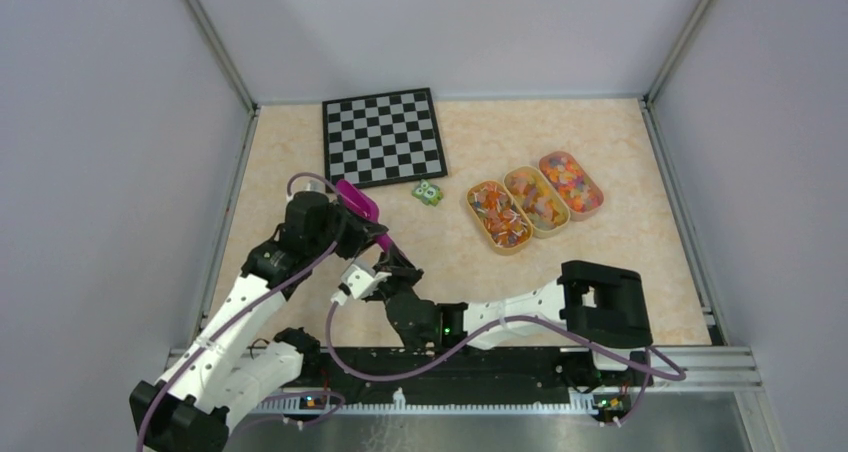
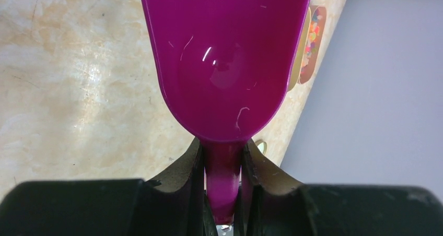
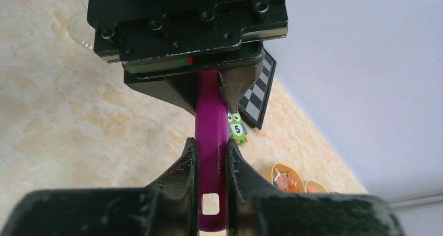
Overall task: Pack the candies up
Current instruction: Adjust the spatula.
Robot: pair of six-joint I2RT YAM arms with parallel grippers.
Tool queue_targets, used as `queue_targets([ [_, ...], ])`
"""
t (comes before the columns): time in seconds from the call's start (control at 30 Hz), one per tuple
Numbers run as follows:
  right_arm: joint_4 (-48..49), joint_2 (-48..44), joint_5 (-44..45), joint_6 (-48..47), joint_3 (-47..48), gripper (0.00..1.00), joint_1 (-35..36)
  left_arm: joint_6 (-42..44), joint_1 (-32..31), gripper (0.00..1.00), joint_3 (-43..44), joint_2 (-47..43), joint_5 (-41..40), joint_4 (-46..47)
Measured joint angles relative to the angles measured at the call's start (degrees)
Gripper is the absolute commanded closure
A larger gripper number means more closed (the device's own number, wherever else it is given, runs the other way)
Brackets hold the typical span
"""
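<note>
Beige marbled table top [image 1: 620, 282] noted, enclosed by plain pale grey walls [image 1: 90, 122]. Three oval trays [image 1: 557, 233] with tan rims are lined up side by side at right of centre in the top view, long axes slanting from upper left to lower right; each is filled with candies [image 1: 500, 217], tiny pieces, mostly orange, red and yellow with some blue. A flat black-and-white checkerboard [image 1: 383, 137] is seen at upper centre, with a small green block [image 1: 428, 193] with eyes just below its lower right corner. A magenta scoop [image 1: 357, 200] of glossy, smooth plastic is recorded left of centre, well apart from the trays; its deep rounded bowl is seen empty in the left wrist view. Its long axis runs from lower right to upper left in the top view, bowl end toward the upper left. The left gripper [image 2: 223, 163] is slightly open around the narrow handle [image 3: 210, 137] just behind the bowl. The right gripper [image 3: 210, 157] is closed on the same handle nearer its end, beside a square hole [image 3: 210, 203]. A clear vessel [image 3: 78, 16] is glimpsed at the upper left of the right wrist view; its contents cannot be told.
</note>
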Motion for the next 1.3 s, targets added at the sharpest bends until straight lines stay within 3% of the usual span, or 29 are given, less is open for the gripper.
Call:
queue_targets([
  [0.13,2.3,-0.9,-0.3,0.8,-1.8,1.0,0.0,0.4,0.0,0.37,-1.0,-1.3,1.0,1.6],
  [0.27,1.9,-2.9,-1.1,4.6,-4.0,1.0,-0.2,0.5,0.0,0.18,-2.3,-4.4,2.6,5.5],
  [0.37,-0.7,-6.0,-2.9,9.9,-5.7,1.0,-1.1,0.9,0.0,0.13,-2.4,-5.3,3.0,7.3],
  [0.8,-18.6,-28.2,-20.0,43.4,-17.3,1.0,-9.6,7.5,0.0,0.21,-3.0,-4.6,-1.0,9.2],
  [1.0,-20.2,-33.9,-26.7,50.0,-20.4,1.0,-10.6,9.0,0.0,0.28,-5.3,-4.1,-1.2,11.3],
  [1.17,-20.2,-34.5,-29.4,50.9,-20.9,1.0,-10.6,8.4,0.0,0.4,-5.3,-1.6,-1.6,11.4],
  [1.3,-20.1,-34.5,-30.8,50.8,-21.1,1.0,-10.6,7.2,0.0,0.65,-5.3,-0.1,-3.3,10.0],
])
